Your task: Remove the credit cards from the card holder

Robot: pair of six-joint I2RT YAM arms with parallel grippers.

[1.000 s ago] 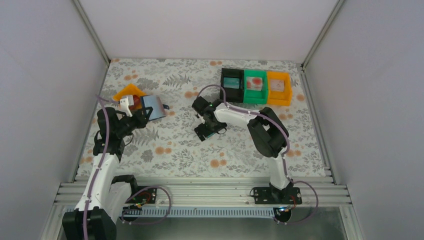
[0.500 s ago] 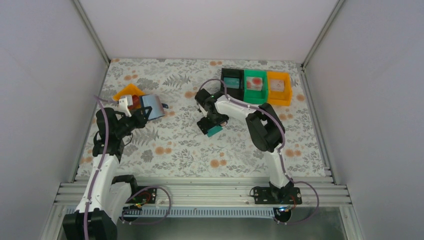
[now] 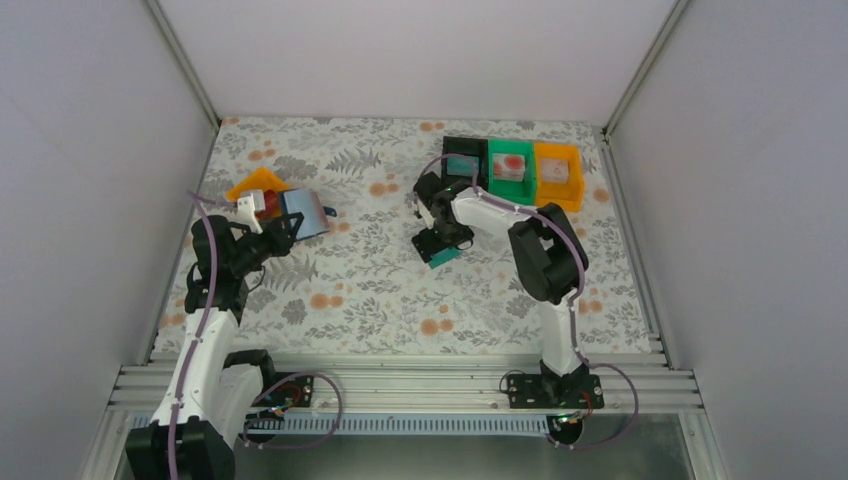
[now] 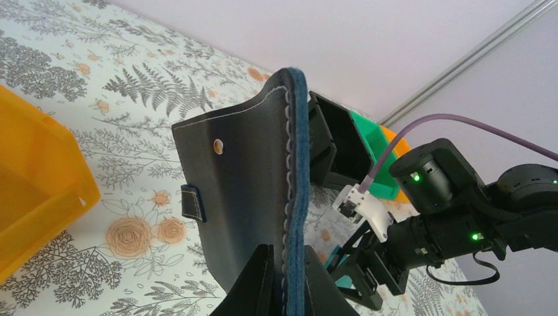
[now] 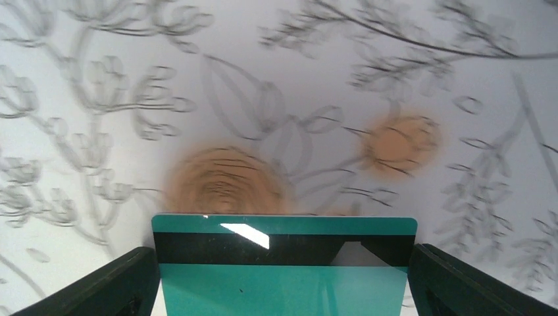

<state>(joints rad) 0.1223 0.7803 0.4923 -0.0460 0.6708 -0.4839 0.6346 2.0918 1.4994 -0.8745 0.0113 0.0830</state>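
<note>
My left gripper (image 4: 287,276) is shut on the bottom edge of the navy card holder (image 4: 243,178), which it holds upright above the table. The holder's dark closure tab (image 4: 193,201) sticks out on its right side in the top view. In the top view the card holder (image 3: 306,213) sits at the far left with the left gripper (image 3: 270,228) beside it. At mid-table the right gripper (image 3: 440,248) carries a teal credit card (image 3: 445,256). In the right wrist view that credit card (image 5: 283,289), with a black stripe, spans the wide-set fingers (image 5: 141,273) of the right gripper (image 5: 284,263) and touches both.
A black bin (image 3: 464,165), a green bin (image 3: 511,172) and an orange bin (image 3: 558,177) stand in a row at the back right, each holding something. Another orange bin (image 3: 255,186) lies tilted behind the card holder. White walls enclose the floral table.
The right arm has carried the teal card to the right and a little back, closer to the row of bins. The left arm and the card holder have stayed put.
</note>
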